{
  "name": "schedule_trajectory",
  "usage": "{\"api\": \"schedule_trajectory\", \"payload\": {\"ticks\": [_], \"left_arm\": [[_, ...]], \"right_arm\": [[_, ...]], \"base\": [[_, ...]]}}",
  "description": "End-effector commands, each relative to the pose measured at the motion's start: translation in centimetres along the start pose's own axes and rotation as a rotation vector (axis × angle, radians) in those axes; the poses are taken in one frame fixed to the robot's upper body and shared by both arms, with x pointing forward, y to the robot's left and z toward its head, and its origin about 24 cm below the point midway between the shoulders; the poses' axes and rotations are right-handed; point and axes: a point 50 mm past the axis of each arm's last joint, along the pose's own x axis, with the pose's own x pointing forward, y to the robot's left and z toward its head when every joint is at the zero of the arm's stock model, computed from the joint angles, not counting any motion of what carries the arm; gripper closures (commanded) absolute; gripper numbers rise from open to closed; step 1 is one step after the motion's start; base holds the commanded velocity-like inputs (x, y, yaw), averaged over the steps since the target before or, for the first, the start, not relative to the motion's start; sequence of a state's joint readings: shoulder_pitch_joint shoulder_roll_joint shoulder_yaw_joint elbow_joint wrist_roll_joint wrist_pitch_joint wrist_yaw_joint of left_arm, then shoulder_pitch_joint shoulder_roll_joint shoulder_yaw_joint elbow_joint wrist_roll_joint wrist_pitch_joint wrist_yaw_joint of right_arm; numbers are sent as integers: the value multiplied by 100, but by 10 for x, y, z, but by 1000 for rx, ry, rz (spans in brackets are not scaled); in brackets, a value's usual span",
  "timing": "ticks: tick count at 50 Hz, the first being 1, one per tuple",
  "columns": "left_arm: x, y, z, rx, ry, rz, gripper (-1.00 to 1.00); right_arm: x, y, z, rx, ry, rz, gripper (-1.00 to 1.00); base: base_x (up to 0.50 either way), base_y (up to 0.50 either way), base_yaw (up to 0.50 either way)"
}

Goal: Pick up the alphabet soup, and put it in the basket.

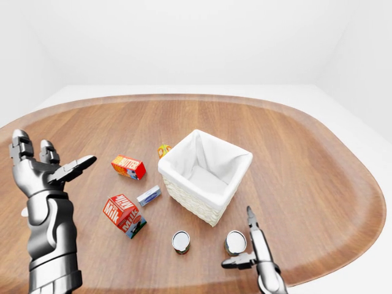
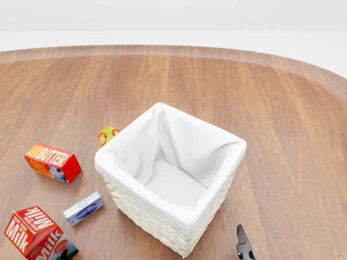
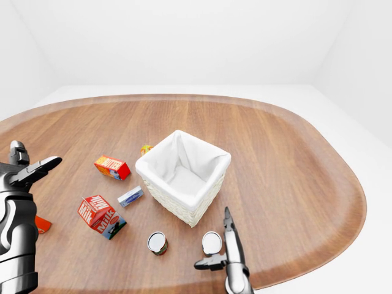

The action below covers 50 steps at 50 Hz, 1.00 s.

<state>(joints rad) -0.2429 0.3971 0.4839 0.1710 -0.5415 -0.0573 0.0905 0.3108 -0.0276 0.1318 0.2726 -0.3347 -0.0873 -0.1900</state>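
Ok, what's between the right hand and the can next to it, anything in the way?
Nothing. In the left-eye view the right hand stands open just right of the nearer can, with only bare table between. Its label is unreadable, so I can't confirm it's the alphabet soup.
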Motion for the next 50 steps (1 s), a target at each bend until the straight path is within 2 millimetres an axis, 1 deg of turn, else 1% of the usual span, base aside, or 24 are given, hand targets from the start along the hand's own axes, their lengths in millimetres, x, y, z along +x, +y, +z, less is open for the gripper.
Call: {"api": "schedule_trajectory", "payload": {"ticks": [1,5,12,22,26,32,38,39,40,41,42,43,44,45,46,50], "left_arm": [[0,0,0,0,-1,-1,-100],[-1,0,2,1,-2,-1,-100],[-2,0,5,1,-1,-1,-100],[-1,0,2,2,0,-1,-100],[-2,0,5,3,0,-2,-100],[-4,-1,10,2,-1,-2,-100],[-5,-1,12,2,-1,-2,-100],[-5,-1,12,2,-2,-2,-100],[-5,-1,12,2,-2,-2,-100],[-5,-1,12,2,-2,-2,-100],[-5,-1,13,2,-2,-2,-100],[-5,-1,13,2,-2,-3,-100],[-5,-1,13,2,-2,-3,-100],[-5,-1,14,2,-2,-2,-100],[-5,-2,15,2,-1,-2,-100],[-6,-2,17,1,-2,-2,-100]], "right_arm": [[5,2,2,-10,-2,4,-100],[6,3,3,-12,-8,4,-100],[10,3,1,-17,8,3,-100],[15,5,-5,-30,40,6,-100],[15,5,-5,-33,41,7,-100],[19,7,-13,-43,79,8,-100],[19,7,-13,-44,83,10,-98],[19,7,-14,-47,87,9,-64],[19,7,-15,-49,91,8,-44],[18,7,-16,-53,94,3,-27],[19,8,-18,-55,104,5,-25],[20,8,-22,-56,124,6,24],[20,8,-23,-57,126,6,24],[20,8,-25,-55,138,6,81],[20,8,-26,-53,144,9,100],[18,8,-28,-48,152,6,100]], "base": [[0,0,0],[0,0,0],[0,0,0],[0,0,0],[0,0,0],[0,0,0],[0,0,0],[0,0,0],[0,0,0],[0,0,0],[0,0,0],[0,0,0],[0,0,0],[0,0,0],[1,0,0],[0,0,0]]}}
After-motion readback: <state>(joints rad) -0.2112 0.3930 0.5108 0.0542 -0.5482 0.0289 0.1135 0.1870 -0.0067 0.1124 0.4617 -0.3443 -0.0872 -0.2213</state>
